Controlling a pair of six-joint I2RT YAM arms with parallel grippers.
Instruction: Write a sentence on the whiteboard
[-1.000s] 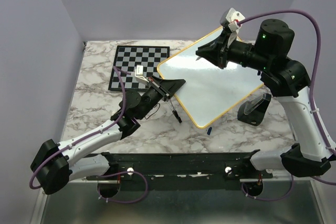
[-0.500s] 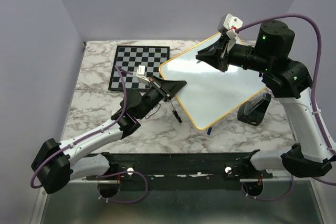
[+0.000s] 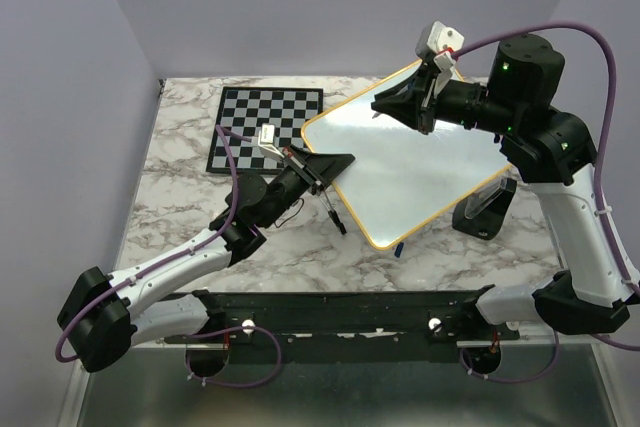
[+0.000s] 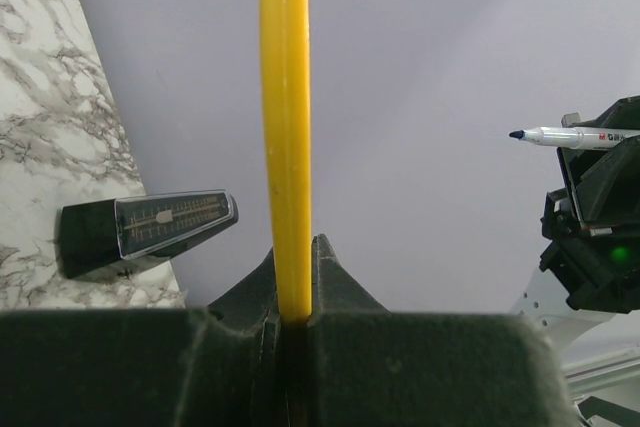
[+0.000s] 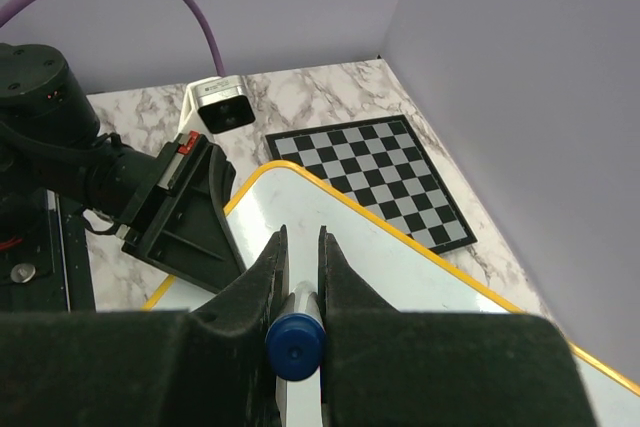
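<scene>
The whiteboard (image 3: pixel 410 162) is held up at an angle over the middle of the table, its white face blank; no sentence shows. My left gripper (image 3: pixel 338 161) is shut on its yellow near-left frame edge (image 4: pixel 285 117); the jaws pinch the frame in the left wrist view. My right gripper (image 3: pixel 383 105) hovers over the board's far-left part and is shut on a white marker (image 4: pixel 570 135) with a blue end (image 5: pixel 294 344). Its dark tip points at the board. The tip looks clear of the surface. The right wrist view shows the board (image 5: pixel 400 267) below the jaws.
A black-and-white chessboard (image 3: pixel 265 127) lies far left, lower than the board's corner. A black wedge-shaped device (image 3: pixel 485 209) stands at the board's right edge. A black pen (image 3: pixel 335 215) and a small blue cap (image 3: pixel 398 246) lie on the marble by the near edge.
My right gripper has barely moved over the board's far part with the marker. The left gripper and the board have not moved.
</scene>
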